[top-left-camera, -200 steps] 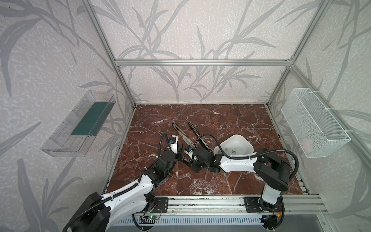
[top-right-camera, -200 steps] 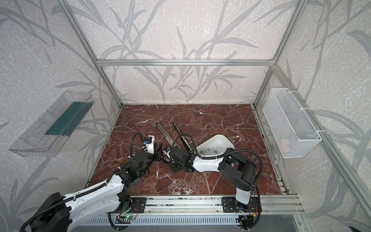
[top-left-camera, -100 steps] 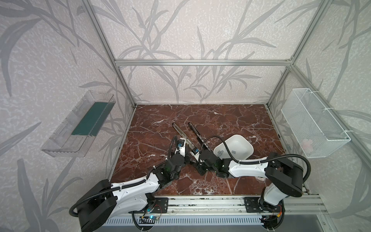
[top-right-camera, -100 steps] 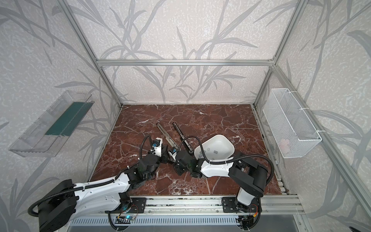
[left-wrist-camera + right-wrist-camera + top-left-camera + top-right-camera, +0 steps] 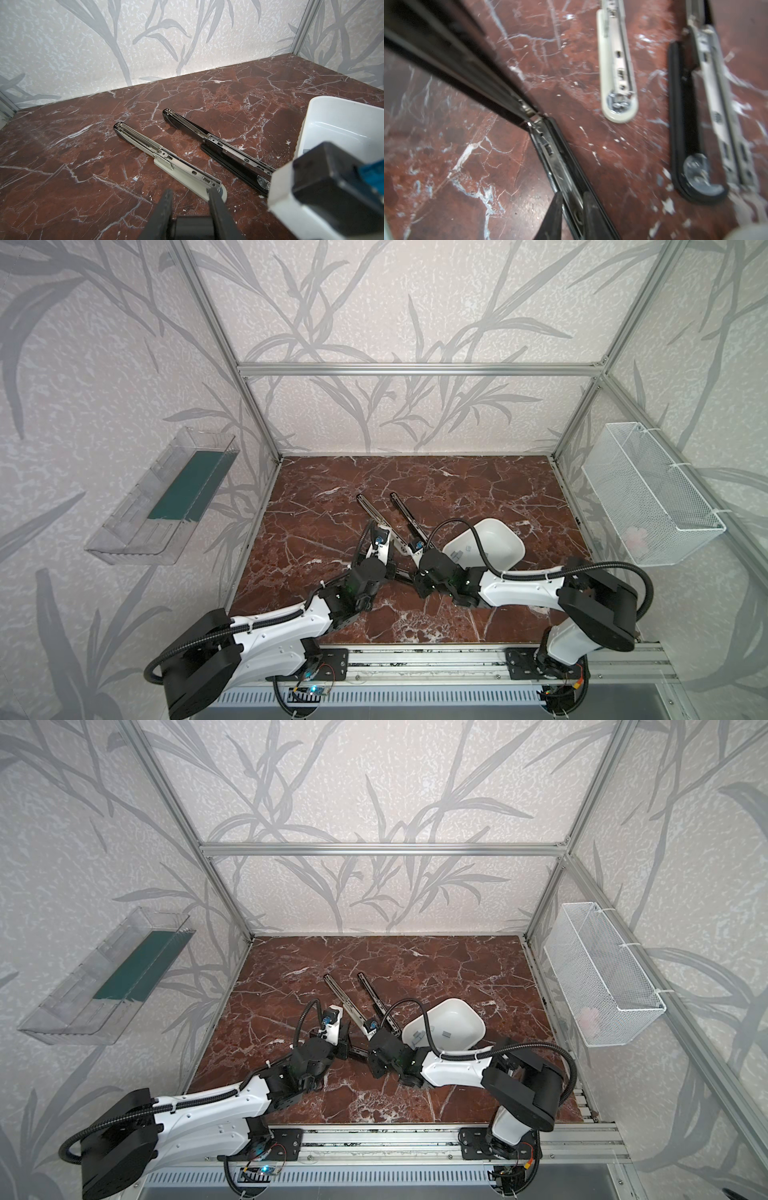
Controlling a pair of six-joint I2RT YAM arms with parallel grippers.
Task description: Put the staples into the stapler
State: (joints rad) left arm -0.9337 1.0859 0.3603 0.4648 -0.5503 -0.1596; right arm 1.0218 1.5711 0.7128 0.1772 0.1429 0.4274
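A black stapler hangs folded open between my grippers near the front middle. My left gripper is shut on one end of it, seen as a dark block between the fingers. In the right wrist view my right gripper is part open over the shiny magazine rail of the stapler. The cover runs off towards the left gripper. Small grey staples lie in a white bowl just right of the right gripper.
A white stapler and another black stapler lie opened flat side by side behind the grippers. A clear tray hangs on the left wall, a wire basket on the right wall. A metal rail runs along the front.
Both grippers have shifted a little to the right. The right jaws have narrowed over the held stapler's rail. The left jaws are unchanged.
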